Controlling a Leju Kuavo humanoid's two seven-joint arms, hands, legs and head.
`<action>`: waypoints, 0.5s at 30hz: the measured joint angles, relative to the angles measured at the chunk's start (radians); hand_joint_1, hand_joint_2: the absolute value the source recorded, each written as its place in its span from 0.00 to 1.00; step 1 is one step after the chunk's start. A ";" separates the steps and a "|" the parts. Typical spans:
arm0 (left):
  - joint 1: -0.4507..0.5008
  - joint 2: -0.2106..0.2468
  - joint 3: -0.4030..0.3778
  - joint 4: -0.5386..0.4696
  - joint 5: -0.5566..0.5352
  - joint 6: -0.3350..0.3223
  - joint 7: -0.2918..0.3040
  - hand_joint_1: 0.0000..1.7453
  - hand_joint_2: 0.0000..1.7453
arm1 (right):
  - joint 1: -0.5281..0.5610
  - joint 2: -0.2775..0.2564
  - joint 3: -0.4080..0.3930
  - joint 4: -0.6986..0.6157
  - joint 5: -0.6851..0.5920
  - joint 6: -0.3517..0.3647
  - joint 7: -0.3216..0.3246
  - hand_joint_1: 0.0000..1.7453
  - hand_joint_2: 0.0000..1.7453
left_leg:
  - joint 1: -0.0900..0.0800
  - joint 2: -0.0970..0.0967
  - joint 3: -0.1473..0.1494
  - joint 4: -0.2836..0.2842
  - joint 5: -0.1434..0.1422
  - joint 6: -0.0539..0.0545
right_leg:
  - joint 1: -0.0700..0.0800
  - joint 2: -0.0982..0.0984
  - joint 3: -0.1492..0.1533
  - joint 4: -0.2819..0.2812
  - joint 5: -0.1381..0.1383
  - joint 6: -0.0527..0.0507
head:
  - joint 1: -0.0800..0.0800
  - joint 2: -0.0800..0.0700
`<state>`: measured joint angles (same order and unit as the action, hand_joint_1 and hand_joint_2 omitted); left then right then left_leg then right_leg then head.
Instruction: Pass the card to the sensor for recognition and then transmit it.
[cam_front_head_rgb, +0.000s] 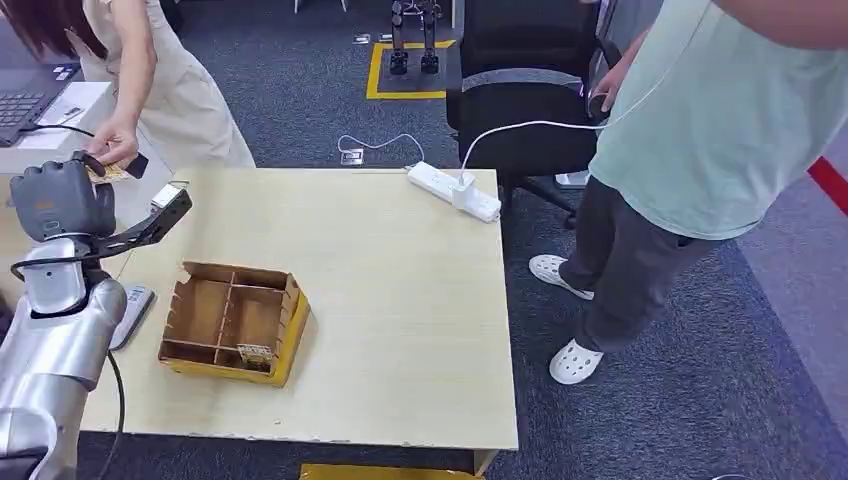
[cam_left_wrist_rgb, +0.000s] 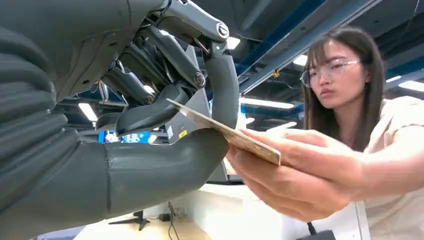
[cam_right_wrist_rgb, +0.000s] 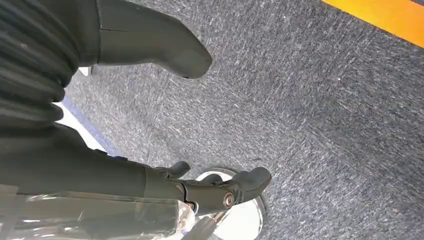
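Your left hand was raised at the far left of the head view, past the left edge of the worktop, and there it met a person's hand. The card lay between them: in the left wrist view your thumb sat under one end and a dark finger pressed on top, so your fingers pinched it while the other fingers stayed curled in. The person's hand gripped the opposite end of the same card, so both held it at once.

Your right hand hung over grey carpet, its thumb and fingers apart and holding nothing.

On the worktop, a divided cardboard box sat near the lower-left part, just in from the near edge, with small cards in one near compartment. A white power strip lay at the far edge toward the right corner. Between box and strip the wood was bare. A second person stood close beside the right edge, in front of a black chair.
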<state>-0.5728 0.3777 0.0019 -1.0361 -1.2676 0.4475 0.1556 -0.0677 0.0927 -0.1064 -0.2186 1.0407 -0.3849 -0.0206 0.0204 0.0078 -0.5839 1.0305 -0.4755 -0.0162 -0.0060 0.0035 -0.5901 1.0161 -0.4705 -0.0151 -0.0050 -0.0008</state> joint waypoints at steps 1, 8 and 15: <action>-0.001 0.000 0.000 0.003 0.006 0.000 0.000 0.20 1.00 | 0.000 0.000 0.000 0.000 0.000 0.000 0.000 0.00 1.00 | 0.000 0.001 0.000 0.000 0.000 0.000 | 0.000 0.001 0.000 0.000 0.000 0.000 | 0.000 0.000; -0.001 0.004 -0.002 0.017 0.026 0.001 0.007 0.00 1.00 | 0.001 0.000 0.000 0.000 -0.009 -0.003 0.000 0.00 1.00 | 0.000 0.001 -0.001 0.000 0.000 0.000 | 0.000 0.001 -0.001 0.000 0.000 0.000 | 0.000 0.000; 0.059 0.112 0.018 0.020 0.071 0.023 0.031 0.00 1.00 | 0.009 0.000 -0.007 0.000 -0.029 -0.006 -0.002 0.00 1.00 | 0.000 0.006 0.000 -0.002 -0.001 -0.001 | 0.000 0.005 -0.002 0.002 0.000 0.000 | 0.000 0.000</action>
<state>-0.5136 0.4895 0.0195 -1.0163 -1.1966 0.4708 0.1862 -0.0583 0.0927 -0.1133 -0.2182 1.0117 -0.3914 -0.0221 0.0206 0.0134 -0.5843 1.0289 -0.4762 -0.0170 -0.0058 0.0087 -0.5917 1.0181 -0.4708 -0.0155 -0.0053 -0.0008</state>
